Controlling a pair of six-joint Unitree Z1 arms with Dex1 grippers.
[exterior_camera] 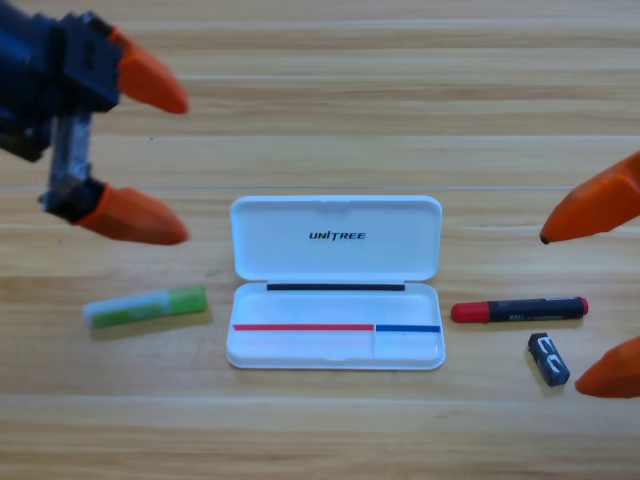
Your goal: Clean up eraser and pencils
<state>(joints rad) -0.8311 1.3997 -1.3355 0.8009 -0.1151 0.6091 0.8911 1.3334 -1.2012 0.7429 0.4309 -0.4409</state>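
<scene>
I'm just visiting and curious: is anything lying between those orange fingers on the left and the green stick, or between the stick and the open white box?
Nothing visible. The left gripper is open above the green stick, with bare table between them. Only bare wood separates the stick from the white case, whose lid is open.

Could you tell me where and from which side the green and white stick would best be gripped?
Probably at the middle of the green and white stick, coming from above. It lies flat, nearly left-to-right, so the jaws should close across its narrow width. The open left hand hangs nearest, up and left of it.
</scene>
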